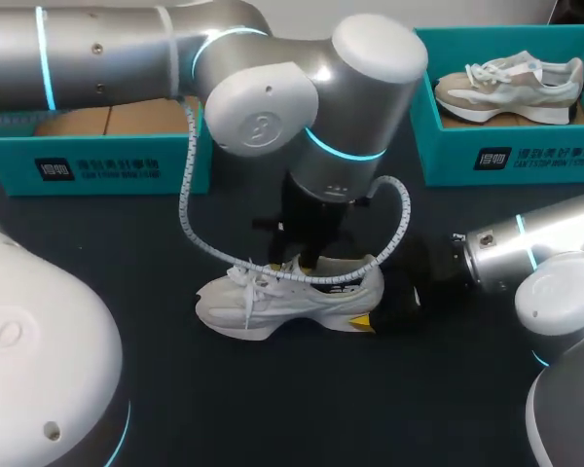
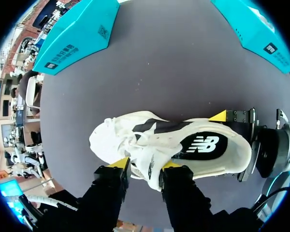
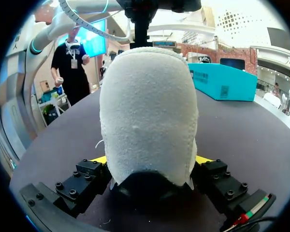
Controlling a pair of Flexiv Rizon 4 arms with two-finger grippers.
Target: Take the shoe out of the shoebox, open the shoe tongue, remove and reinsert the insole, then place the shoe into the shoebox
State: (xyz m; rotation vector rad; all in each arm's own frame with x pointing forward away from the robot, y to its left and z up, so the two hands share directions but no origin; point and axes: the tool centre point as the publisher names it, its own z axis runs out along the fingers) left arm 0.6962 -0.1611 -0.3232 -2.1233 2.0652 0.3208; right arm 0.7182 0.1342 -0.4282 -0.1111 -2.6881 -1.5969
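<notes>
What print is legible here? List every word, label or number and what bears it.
Left shoebox, front label: white print, too blurred to read.
Right shoebox, front label: also too blurred.
Insole in the shoe: a white logo mark, no legible words.

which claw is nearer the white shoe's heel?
Right. The right claw clamps the heel of the white shoe from both sides; the left claw is at the midfoot, by the laces.

Dark matte tabletop [image 1: 273,409]
</notes>
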